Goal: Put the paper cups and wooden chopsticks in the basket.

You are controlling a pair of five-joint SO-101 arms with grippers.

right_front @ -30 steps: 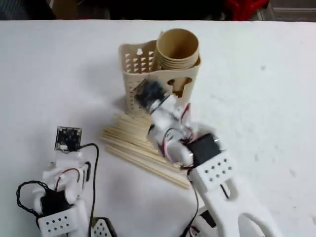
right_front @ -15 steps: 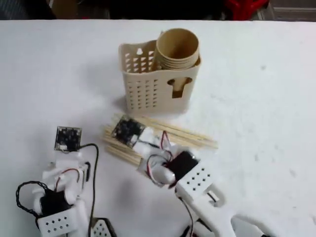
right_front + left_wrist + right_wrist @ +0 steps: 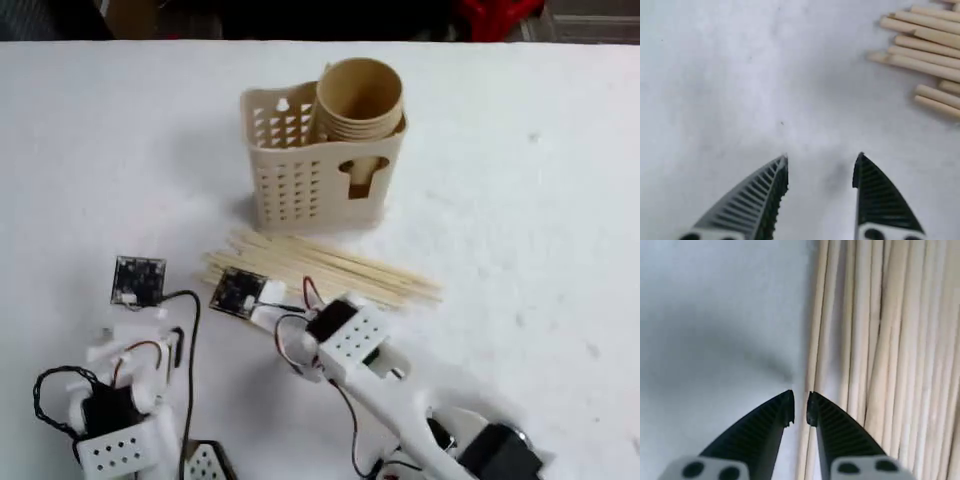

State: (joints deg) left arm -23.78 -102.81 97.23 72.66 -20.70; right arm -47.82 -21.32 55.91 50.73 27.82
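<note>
A stack of tan paper cups (image 3: 360, 95) stands in the right end of the cream perforated basket (image 3: 300, 185). Several wooden chopsticks (image 3: 325, 268) lie in a loose bundle on the white table in front of the basket. My right gripper (image 3: 799, 396) hangs over the near edge of that bundle (image 3: 880, 340), its fingers almost together with nothing held. My left gripper (image 3: 822, 156) is open over bare table at the front left, with the chopstick ends (image 3: 920, 55) a short way off.
The right arm (image 3: 345, 340) stretches in from the front edge, and the left arm (image 3: 125, 390) sits folded at the front left with a black cable (image 3: 190, 330) beside it. Bare white table (image 3: 520, 220) spreads to the right of the basket.
The right arm has drawn back from the basket's front toward the table's front edge and lowered over the chopsticks. The left arm has not moved.
</note>
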